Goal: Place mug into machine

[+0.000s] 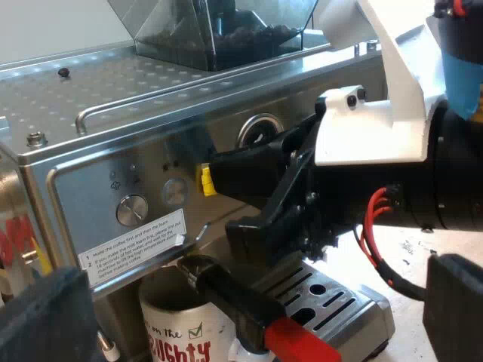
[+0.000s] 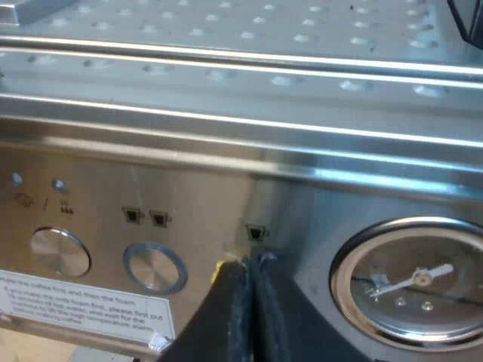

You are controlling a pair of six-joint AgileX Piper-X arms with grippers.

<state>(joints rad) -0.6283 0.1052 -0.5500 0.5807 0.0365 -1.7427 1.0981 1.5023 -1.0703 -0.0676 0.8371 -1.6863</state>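
The mug [image 1: 177,335] stood on the espresso machine's [image 1: 90,143] drip tray [image 1: 336,298], under the locked holder's red-ended handle [image 1: 253,313]. The right pincer [image 2: 247,275], fingers pressed together and empty, had its tip at the button panel [image 2: 90,215], probably to start brewing. The left pincer [image 1: 249,268] hung wide open, holding nothing.

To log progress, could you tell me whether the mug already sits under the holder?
Yes, the mug stands directly beneath the holder locked into the machine.
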